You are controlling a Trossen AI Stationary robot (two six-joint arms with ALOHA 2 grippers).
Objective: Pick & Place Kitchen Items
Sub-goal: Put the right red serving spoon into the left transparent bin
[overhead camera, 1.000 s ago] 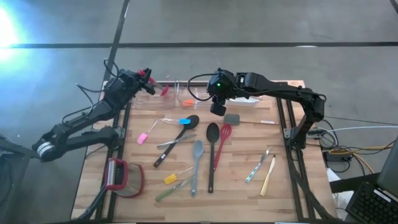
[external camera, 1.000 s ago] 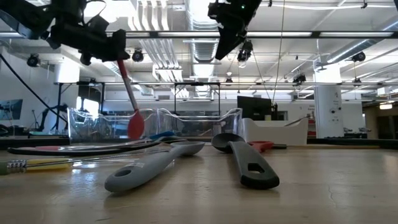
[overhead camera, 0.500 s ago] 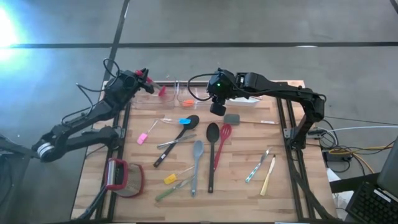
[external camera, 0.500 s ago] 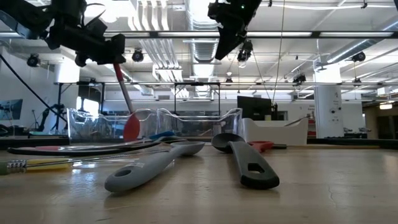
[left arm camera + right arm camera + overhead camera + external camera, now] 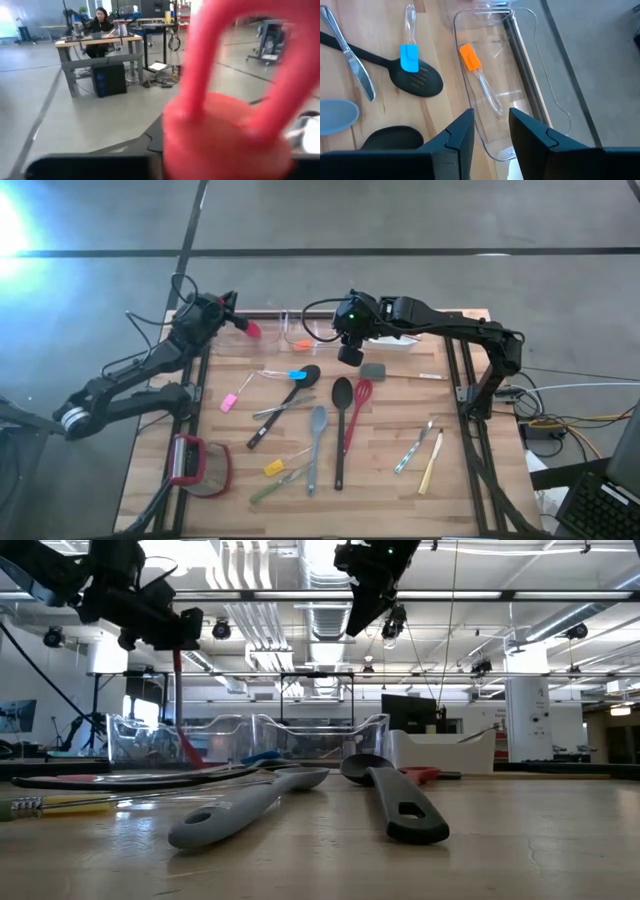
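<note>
At the near edge of the table (image 5: pixel 150 480) a red-framed round object (image 5: pixel 200 465) was seen lying, and beyond it the kitchen items were spread loose over the wood: a yellow piece (image 5: pixel 273 468), a grey spatula (image 5: pixel 315 442), two black spoons (image 5: pixel 340 425), a red slotted spoon, metal and wooden cutlery (image 5: pixel 422 452) off to the right, a pink piece (image 5: pixel 235 394) and a blue spatula (image 5: pixel 296 374). In the low view the grey spoon (image 5: pixel 240 808) and a black spoon (image 5: pixel 395 795) were the nearest things.

Farther back, the right gripper (image 5: pixel 349 356) was held above the table just short of the clear tubs, its fingers (image 5: pixel 457 137) parted and nothing between them. An orange spatula (image 5: pixel 470 57) was seen already lying inside a clear tub (image 5: pixel 520 90).

At the far left, the left gripper (image 5: pixel 218 310) was clamped on a red spatula (image 5: pixel 250 330), whose handle loop filled the left wrist view. The red blade hung down at the left clear tub (image 5: pixel 135 735), so the placing step was judged to be in hand. For the next move, lowering the blade inside the tub walls and then parting the fingers would be called for.
</note>
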